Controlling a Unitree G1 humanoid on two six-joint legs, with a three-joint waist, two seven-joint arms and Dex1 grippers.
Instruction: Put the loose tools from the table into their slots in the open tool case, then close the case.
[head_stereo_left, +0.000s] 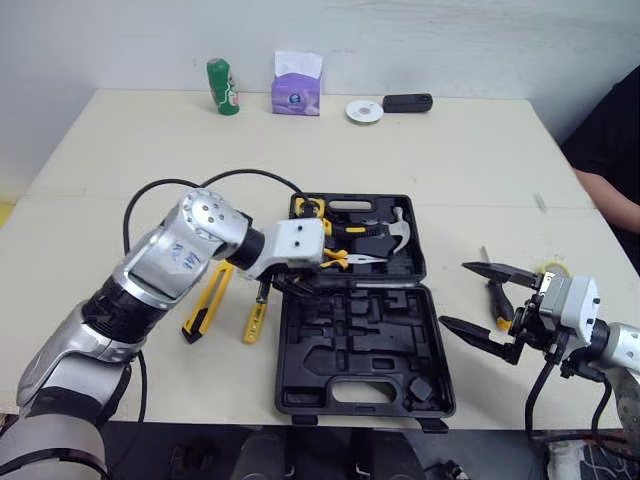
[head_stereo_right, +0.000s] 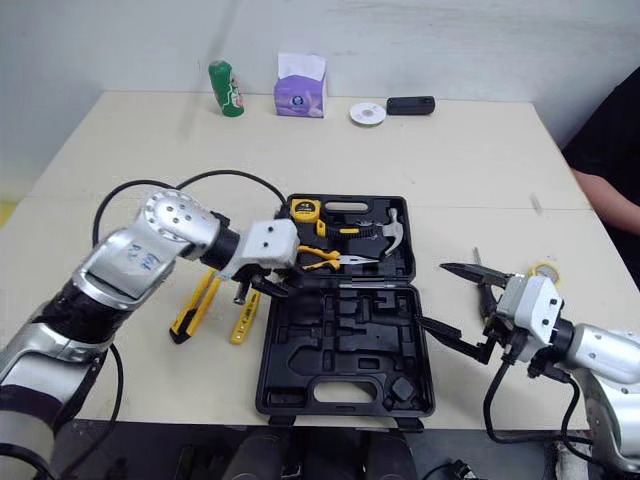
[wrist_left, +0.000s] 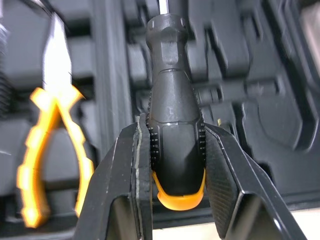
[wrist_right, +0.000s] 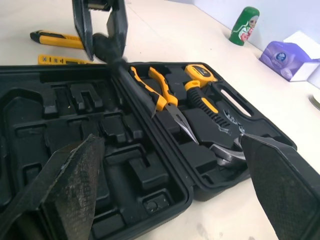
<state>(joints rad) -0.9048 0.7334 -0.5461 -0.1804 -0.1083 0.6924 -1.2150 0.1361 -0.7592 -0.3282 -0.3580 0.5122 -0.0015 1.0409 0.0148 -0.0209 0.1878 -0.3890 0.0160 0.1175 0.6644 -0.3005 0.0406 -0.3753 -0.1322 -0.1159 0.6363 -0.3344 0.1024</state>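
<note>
— Where's the left hand (head_stereo_right: 272, 288)?
— Mid-frame, at the left edge of the open tool case (head_stereo_right: 340, 345), clamped on a dark-handled tool (head_stereo_right: 242, 291).
— And the right hand (head_stereo_right: 433, 296)?
— Lower right, fingers spread wide, beside the case's right edge. Pliers (head_stereo_right: 325, 258), hammer (head_stereo_right: 386, 234) and tape measure (head_stereo_right: 303, 208) lie in the case's upper half. A yellow knife (head_stereo_right: 194, 306) rests on the counter (head_stereo_right: 450, 160) left of it.

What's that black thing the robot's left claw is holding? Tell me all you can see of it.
It looks like a screwdriver. It has a glossy black, plastic-looking handle with ribbed sides and an orange cap at its butt, narrowing to a collar where a pale metal shaft begins; the tip is out of sight. The left gripper is shut on the handle's thick part, holding it above the open tool case near its left edge.
</note>
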